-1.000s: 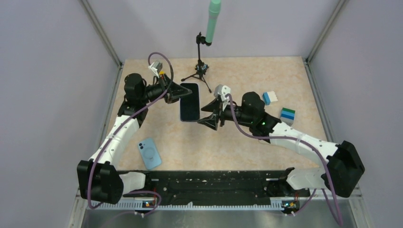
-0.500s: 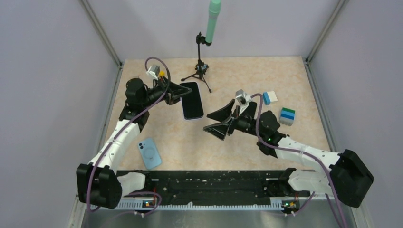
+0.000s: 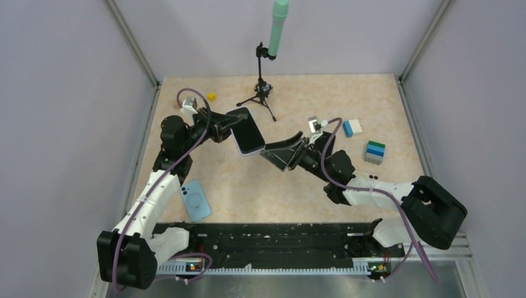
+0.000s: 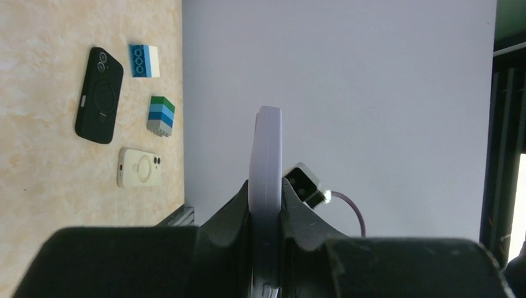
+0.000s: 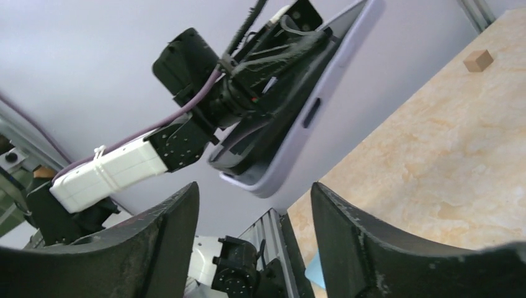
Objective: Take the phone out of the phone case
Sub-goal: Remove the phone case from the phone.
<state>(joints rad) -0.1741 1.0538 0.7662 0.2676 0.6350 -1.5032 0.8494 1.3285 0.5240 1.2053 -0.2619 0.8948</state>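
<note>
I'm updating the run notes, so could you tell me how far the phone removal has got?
Done: the phone is lifted off the table, clamped at one edge in the shut left jaws. In hand: the open right jaws face its free end without touching. Left: the lilac case is still around the phone, so the separation itself has not started.

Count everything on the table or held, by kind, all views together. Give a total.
Phone: 1
Phone cases: 4 (lavender case, light blue case, black case, cream case)
Blocks: 4 (yellow block, tan block, blue-white block, striped block)
Tripod: 1
Total: 10
</note>
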